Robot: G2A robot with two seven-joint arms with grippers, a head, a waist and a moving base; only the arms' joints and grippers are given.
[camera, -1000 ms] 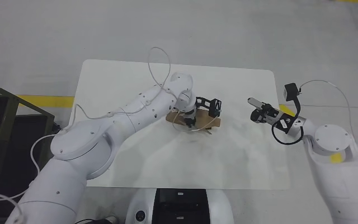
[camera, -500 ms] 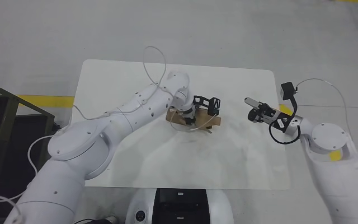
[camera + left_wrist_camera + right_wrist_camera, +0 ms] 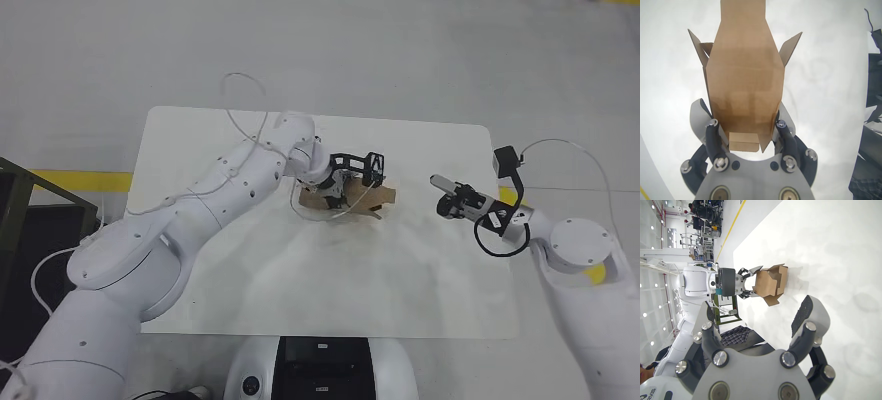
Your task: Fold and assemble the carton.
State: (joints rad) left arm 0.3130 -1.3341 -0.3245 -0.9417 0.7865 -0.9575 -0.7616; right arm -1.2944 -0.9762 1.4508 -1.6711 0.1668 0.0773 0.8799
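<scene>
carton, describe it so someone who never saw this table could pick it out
On the white table, look near the middle. The carton sits clamped in the left gripper. It is the only brown cardboard thing there, with loose flaps sticking out.

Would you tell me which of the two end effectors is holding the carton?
The left end effector, closed on the carton; the right end effector is open and empty.

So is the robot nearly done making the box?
Maybe halfway. Done: the carton is already opened up into a box shape. In hand: the left gripper is shut on one end of it. Left: its flaps stick out unfolded, and the open right gripper is apart from it.
</scene>
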